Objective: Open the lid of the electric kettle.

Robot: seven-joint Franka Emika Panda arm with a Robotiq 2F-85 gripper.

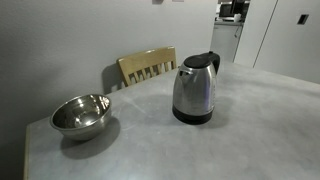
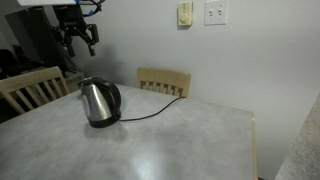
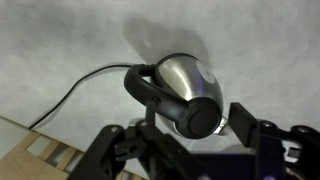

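A stainless steel electric kettle (image 1: 194, 92) with a black handle and black lid (image 1: 200, 62) stands upright on the grey table; the lid looks shut. It also shows in an exterior view (image 2: 98, 102). My gripper (image 2: 78, 35) hangs open in the air above the kettle, apart from it. In the wrist view the kettle (image 3: 185, 80) lies below, with its black lid (image 3: 192, 128) between my open fingers (image 3: 195, 118). The gripper holds nothing and is out of view in the exterior view that shows the bowl.
A steel bowl (image 1: 80, 115) sits on the table to one side of the kettle. The black power cord (image 2: 150, 112) runs from the kettle towards the wall. Wooden chairs (image 2: 163, 82) (image 2: 30, 88) stand at the table's edges.
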